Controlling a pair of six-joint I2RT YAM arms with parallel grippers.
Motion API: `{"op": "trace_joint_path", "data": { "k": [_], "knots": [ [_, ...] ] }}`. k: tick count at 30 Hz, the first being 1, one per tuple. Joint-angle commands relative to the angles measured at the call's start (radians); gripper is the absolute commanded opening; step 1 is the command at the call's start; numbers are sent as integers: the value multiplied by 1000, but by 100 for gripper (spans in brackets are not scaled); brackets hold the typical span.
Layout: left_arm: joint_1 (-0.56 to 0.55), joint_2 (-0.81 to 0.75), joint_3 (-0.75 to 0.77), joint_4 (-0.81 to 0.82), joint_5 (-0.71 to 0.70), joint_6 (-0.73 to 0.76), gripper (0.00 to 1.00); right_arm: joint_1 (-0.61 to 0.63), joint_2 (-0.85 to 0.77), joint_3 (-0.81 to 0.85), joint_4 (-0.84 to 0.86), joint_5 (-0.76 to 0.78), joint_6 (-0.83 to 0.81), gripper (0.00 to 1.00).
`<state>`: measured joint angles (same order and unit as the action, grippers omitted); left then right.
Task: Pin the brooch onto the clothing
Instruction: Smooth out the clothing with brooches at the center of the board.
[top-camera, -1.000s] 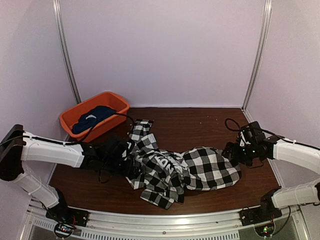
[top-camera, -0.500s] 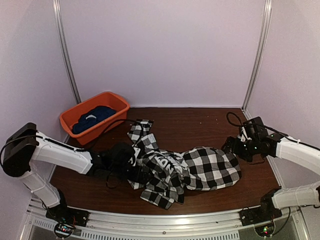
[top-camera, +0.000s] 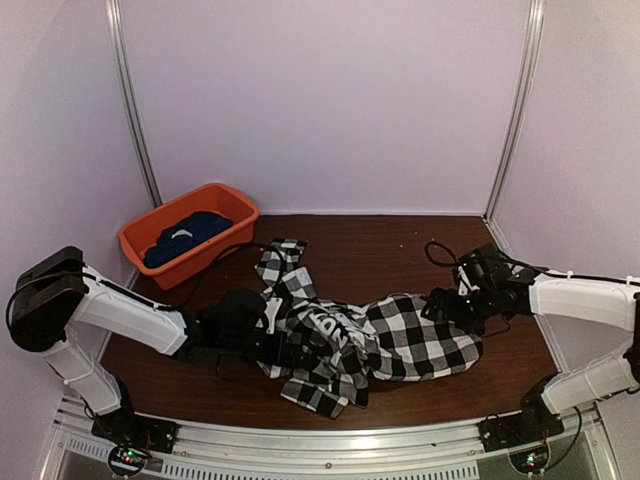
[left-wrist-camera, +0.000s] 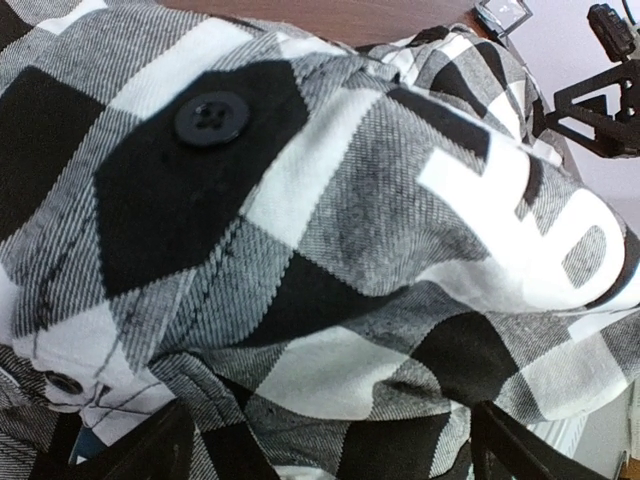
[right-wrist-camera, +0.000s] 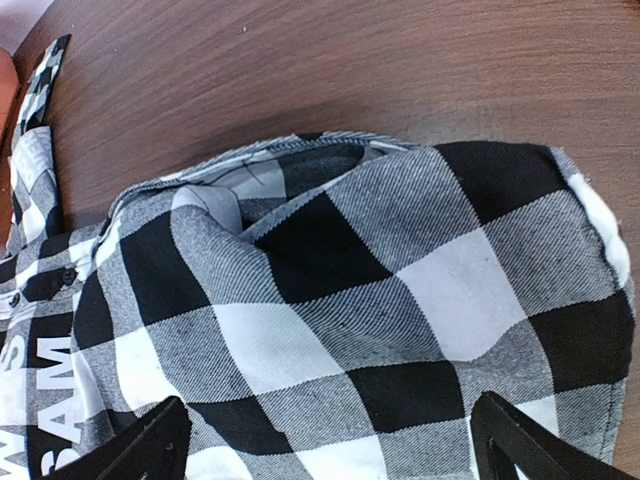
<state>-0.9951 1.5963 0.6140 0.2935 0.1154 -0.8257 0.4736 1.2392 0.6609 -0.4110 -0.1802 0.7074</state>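
- The black-and-white checked shirt (top-camera: 390, 340) lies crumpled across the middle of the brown tabletop (top-camera: 400, 250), with 1 sleeve trailing toward the far left.
- Large white block lettering (top-camera: 330, 325) crosses the shirt left of its centre.
- The left hand (top-camera: 258, 325) is low at the shirt's left edge. Its 2 fingers (left-wrist-camera: 140, 455) are spread wide and grip nothing.
- In the left wrist view the checked cloth fills the space ahead of that hand, with 1 black button (left-wrist-camera: 211, 118) on a dark square.
- The right hand (top-camera: 447, 305) is at the shirt's right end. Its 2 fingers (right-wrist-camera: 530, 445) are also spread wide, over a rounded fold of the cloth.
- I cannot tell whether either hand touches the fabric.
- An orange tub (top-camera: 205, 260) stands at the far left of the tabletop, just beside the sleeve end, and holds a dark navy garment (top-camera: 185, 238).
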Motion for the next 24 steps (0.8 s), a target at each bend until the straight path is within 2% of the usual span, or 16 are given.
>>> {"op": "trace_joint_path", "data": {
  "k": [1,12,24],
  "knots": [
    [-2,15,-18,88,17,-24,98,24,34,-18,53,-10,20,100],
    [-1,109,-59,222,71,-91,98,36,71,-36,73,-37,18,100],
    [12,100,-35,-17,23,-119,98,36,129,-62,111,-40,26,100]
  ]
}}
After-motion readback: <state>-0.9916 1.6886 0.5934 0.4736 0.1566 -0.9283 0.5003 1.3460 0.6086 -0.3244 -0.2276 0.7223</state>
